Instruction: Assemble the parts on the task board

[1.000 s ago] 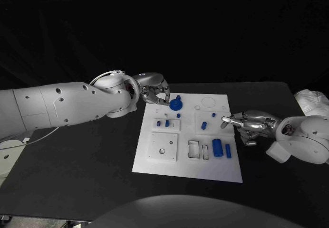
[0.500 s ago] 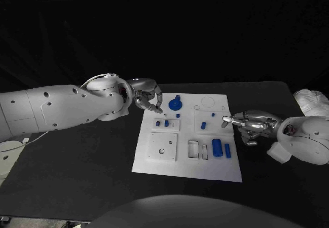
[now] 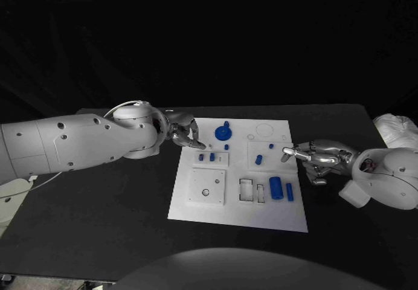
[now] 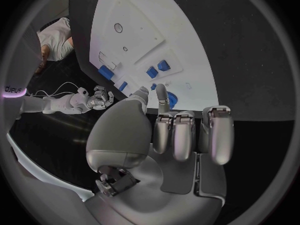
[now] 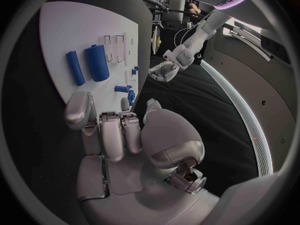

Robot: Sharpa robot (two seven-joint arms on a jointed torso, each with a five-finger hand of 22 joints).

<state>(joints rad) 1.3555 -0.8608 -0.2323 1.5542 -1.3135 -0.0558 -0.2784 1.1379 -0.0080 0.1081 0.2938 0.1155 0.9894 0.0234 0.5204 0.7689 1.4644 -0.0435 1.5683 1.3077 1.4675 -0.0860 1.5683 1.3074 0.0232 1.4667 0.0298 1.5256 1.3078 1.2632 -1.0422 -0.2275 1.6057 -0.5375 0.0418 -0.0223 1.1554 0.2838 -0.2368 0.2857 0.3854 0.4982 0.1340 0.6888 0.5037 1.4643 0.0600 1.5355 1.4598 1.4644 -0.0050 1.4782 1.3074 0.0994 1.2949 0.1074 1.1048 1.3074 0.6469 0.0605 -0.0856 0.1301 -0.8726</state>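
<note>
1. A white rectangular task board [image 3: 213, 208] lies flat in the middle of a black desk [image 3: 104, 217]. It looks like a rigid, smooth plate with shallow square and slotted recesses cut into it.
2. Small blue parts sit on the board. A round knobbed piece [image 3: 224, 132] sits near the far edge, several short pegs [image 3: 258, 159] in the middle, and a thicker cylinder [image 3: 276, 187] with a thin rod [image 3: 289, 191] beside it toward the near right.
3. The left hand [image 3: 185, 132] hovers just beside the board's far left corner, close to the round piece but not touching it. Its fingers are curled inward and hold nothing.
4. The right hand [image 3: 313, 158] hovers well above the board's right edge, near the middle pegs. Its fingers are bent; it holds nothing.
5. The parts look like hard moulded plastic: light, stiff and smooth, so likely to slip or roll.
6. My judgement: the cylinder and pegs are best pinched across their curved sides at mid-length, and the round piece taken by its raised knob.
7. A crumpled white cloth [image 3: 399, 130] lies at the desk's far right.
</note>
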